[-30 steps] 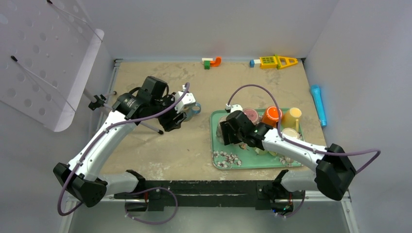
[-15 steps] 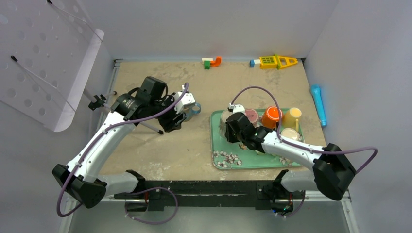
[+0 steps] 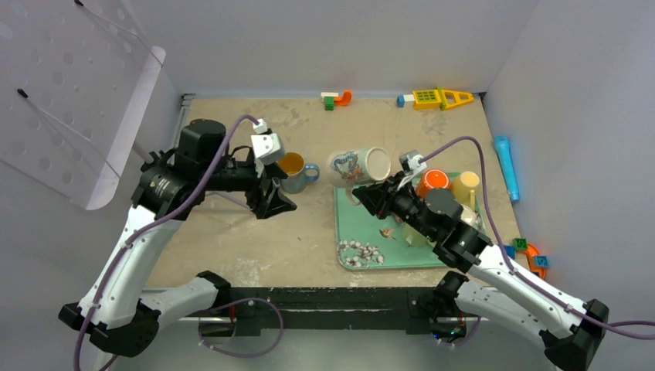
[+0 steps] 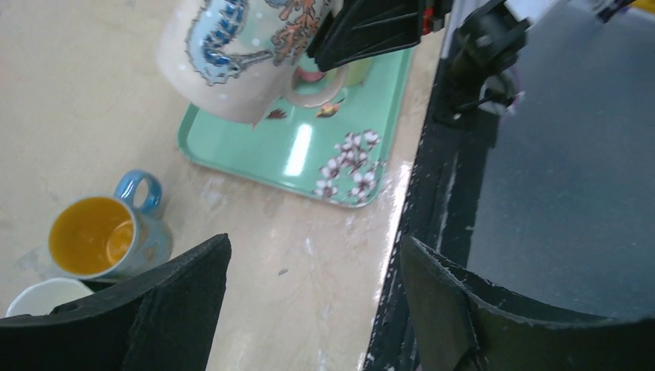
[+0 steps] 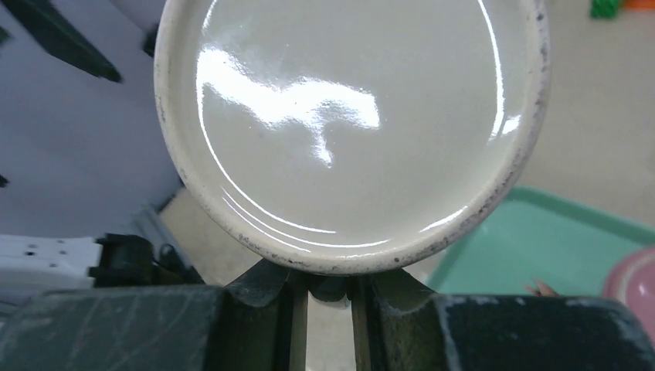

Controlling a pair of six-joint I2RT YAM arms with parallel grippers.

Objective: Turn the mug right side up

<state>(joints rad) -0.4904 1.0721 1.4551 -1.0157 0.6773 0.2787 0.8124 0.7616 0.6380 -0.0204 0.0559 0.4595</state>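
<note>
The cream mug with a blue seahorse print (image 3: 357, 165) hangs on its side in the air over the far left corner of the green tray (image 3: 347, 249), base to the right, mouth to the left. My right gripper (image 3: 366, 193) is shut on its handle from below. In the right wrist view the glossy base (image 5: 347, 116) fills the frame above the shut right gripper (image 5: 324, 297). In the left wrist view the mug (image 4: 232, 54) shows at the top. My left gripper (image 3: 279, 202) is open and empty, just near of a blue mug, and it also shows in the left wrist view (image 4: 315, 241).
A blue mug with an orange inside (image 3: 293, 171) stands upright on the table; a white cup (image 4: 42, 297) is beside it. An orange cup (image 3: 431, 184) and a yellow cup (image 3: 463, 185) stand on the tray. Toys (image 3: 436, 98) lie along the back wall, a blue cylinder (image 3: 506, 166) at the right.
My right gripper has lifted the seahorse mug off the tray and tipped it onto its side. My left gripper has risen and opened wider.
</note>
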